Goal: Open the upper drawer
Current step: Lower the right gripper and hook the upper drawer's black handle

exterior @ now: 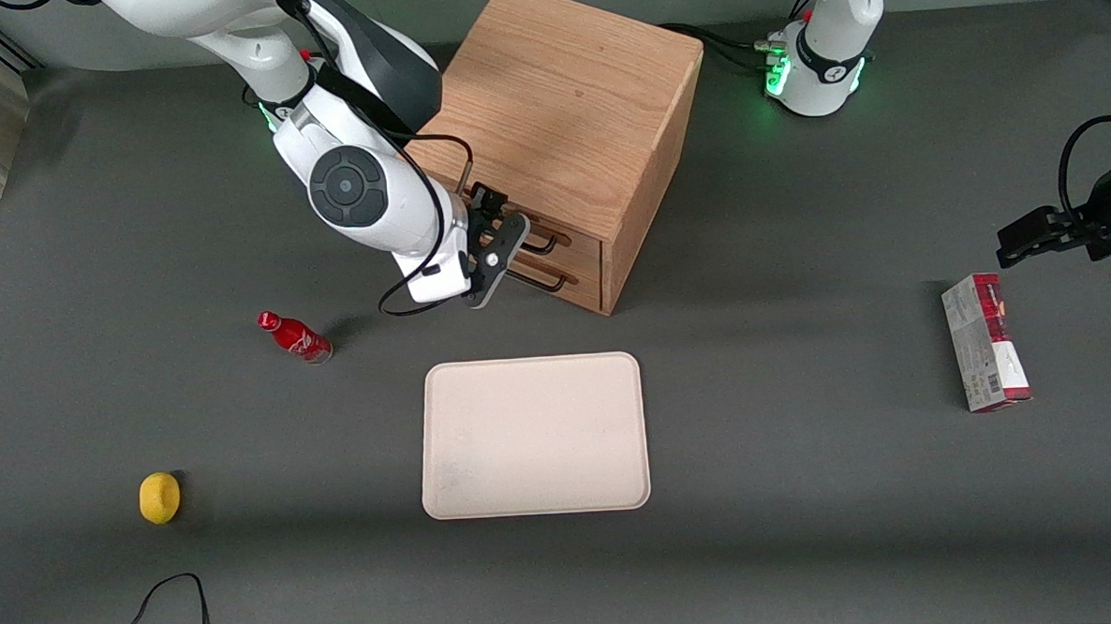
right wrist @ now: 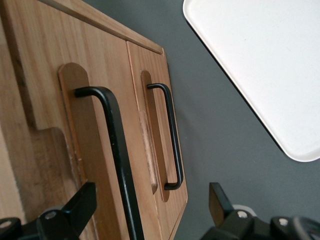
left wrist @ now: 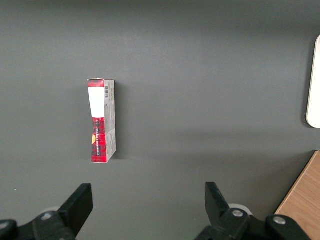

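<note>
The wooden cube cabinet [exterior: 561, 115] stands on the grey table, and both of its drawers look shut. The upper drawer [exterior: 579, 241] has a black bar handle [exterior: 541, 244], which also shows in the right wrist view [right wrist: 114, 145]. The lower drawer's handle [exterior: 537, 282] sits just below it and shows in the right wrist view too [right wrist: 172, 135]. My right gripper [exterior: 494, 244] is right in front of the upper drawer. It is open [right wrist: 150, 202], and the upper handle's bar runs between its fingers [right wrist: 80, 207] without touching them.
A cream tray [exterior: 451, 485] lies nearer the front camera than the cabinet. A red bottle [exterior: 296, 337] and a yellow lemon [exterior: 159, 497] lie toward the working arm's end. A red and white box [exterior: 985, 354] lies toward the parked arm's end and shows in the left wrist view [left wrist: 102, 121].
</note>
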Controlling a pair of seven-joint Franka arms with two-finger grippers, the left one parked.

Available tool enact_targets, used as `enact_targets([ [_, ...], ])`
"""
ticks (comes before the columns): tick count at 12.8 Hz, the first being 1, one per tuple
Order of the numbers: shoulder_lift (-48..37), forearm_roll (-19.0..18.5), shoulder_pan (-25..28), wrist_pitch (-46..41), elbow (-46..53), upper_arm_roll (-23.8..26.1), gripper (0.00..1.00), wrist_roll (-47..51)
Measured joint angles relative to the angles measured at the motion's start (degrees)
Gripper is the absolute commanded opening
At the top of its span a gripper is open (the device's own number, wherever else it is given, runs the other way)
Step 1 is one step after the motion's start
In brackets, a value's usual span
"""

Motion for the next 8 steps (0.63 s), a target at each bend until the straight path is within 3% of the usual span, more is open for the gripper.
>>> enact_targets([
  [8, 1.1, -4.4, 0.3, 3.3, -1.9, 0.0, 1.0, -0.2],
])
